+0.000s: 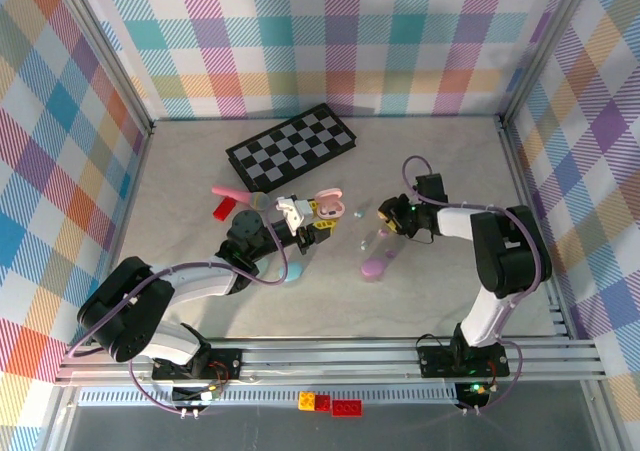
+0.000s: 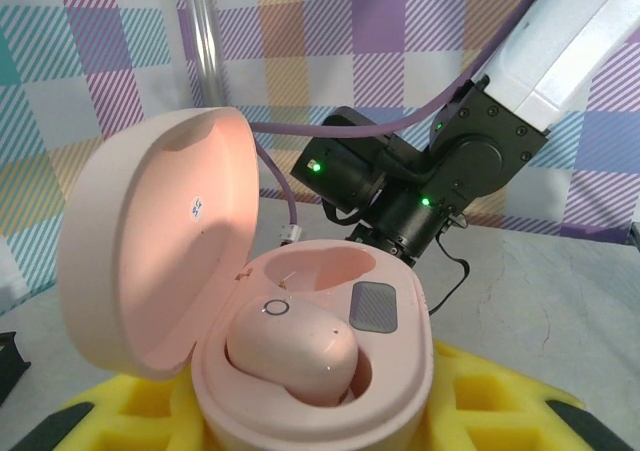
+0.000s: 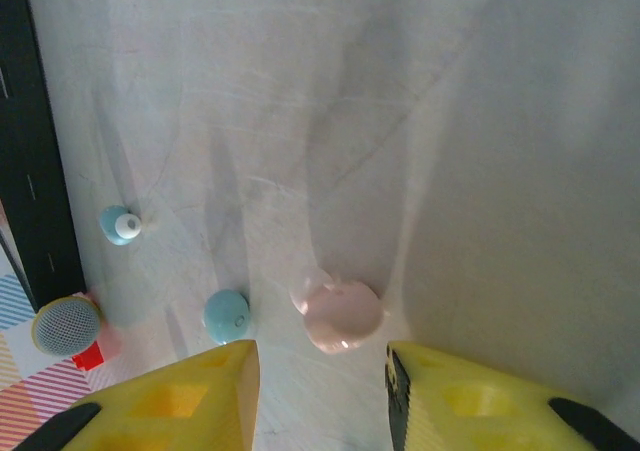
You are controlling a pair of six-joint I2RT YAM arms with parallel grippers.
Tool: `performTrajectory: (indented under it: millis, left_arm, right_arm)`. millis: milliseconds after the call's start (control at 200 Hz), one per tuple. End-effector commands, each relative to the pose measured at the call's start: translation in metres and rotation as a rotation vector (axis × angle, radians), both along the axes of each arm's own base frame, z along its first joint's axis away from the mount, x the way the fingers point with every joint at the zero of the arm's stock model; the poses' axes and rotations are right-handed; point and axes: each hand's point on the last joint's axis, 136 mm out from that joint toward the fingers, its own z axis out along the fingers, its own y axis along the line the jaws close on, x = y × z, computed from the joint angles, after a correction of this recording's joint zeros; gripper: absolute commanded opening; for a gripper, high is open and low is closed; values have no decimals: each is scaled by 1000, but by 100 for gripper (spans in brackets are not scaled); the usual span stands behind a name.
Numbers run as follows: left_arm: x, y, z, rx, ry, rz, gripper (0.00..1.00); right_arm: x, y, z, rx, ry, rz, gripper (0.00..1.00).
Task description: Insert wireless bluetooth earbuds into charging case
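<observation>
On your left, the left claw [image 2: 315, 416] is clenched on the pink charging case [image 2: 410, 366]. Its yellow fingers [image 2: 490, 396] sit against the case's sides, and the lid [image 2: 150, 251] stands hinged open. One pink earbud [image 2: 290, 351] sits in the near socket, and the socket behind it is bare. Inside the lid you'll see a small printed mark [image 2: 197, 208], too small to read. Moving right, a bluish earbud [image 3: 120, 224] and a second bluish earbud [image 3: 227, 314] lie on the table [image 3: 450, 121]. Right of them lies a loose pink earbud [image 3: 337, 314], just ahead of the right claw [image 3: 320, 371]. That claw is released, jaws apart, and seemingly not touching the bud. From above, a purple case [image 1: 378, 266] lies near that claw.
</observation>
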Motion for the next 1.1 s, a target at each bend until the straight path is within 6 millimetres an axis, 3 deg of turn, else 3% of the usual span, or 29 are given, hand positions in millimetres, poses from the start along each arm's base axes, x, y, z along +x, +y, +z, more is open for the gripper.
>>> performTrajectory:
  millis: [0,320,725,1095]
  left_arm:
    - [-1,7,12,-15,-55,21,34]
    - [0,9,11,-12,-52,23,34]
    - [0,11,10,-11,-52,21,34]
    - [0,10,11,-17,-46,16,33]
  right_arm:
    - [14,4,8,-1,-42,33,38]
    - [27,4,4,-53,-38,81,34]
    - [15,-2,-4,-143,-24,181,34]
    - [24,6,-4,-133,-50,236,35]
